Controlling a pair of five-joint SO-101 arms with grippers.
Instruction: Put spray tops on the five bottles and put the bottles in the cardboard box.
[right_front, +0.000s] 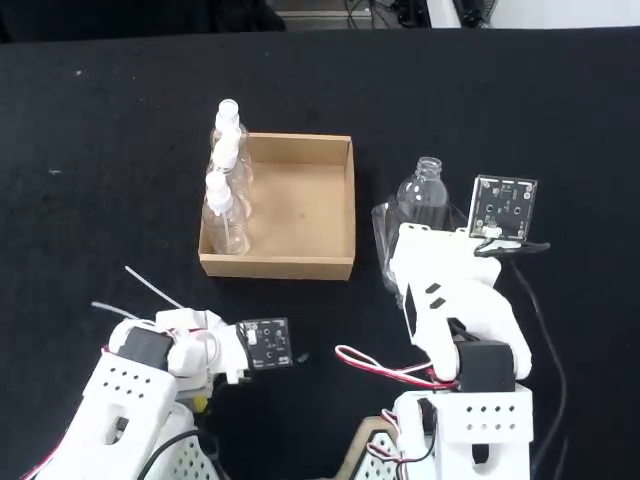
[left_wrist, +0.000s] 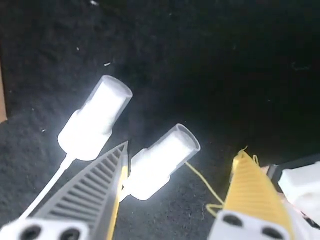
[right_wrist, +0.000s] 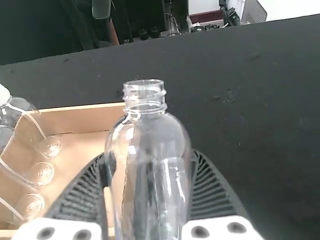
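left pincer (left_wrist: 183, 149) spread wide around a spray top (left_wrist: 160, 162) lying on the bench (right_front: 500, 100) | second spray top (left_wrist: 95, 120) just beside | right pincer (right_wrist: 150, 157) clamped on upright uncapped bottle (right_wrist: 147, 145) beside cardboard box (right_front: 278, 266) | three topped bottles (right_front: 228, 210) inside, along one wall

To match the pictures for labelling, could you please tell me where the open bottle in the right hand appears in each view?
High view: open bottle just right of the cardboard box.
Right wrist view: open bottle clamped in the right hand, box beyond it.
Left wrist view: not in it.
Shared landmark: the cardboard box.
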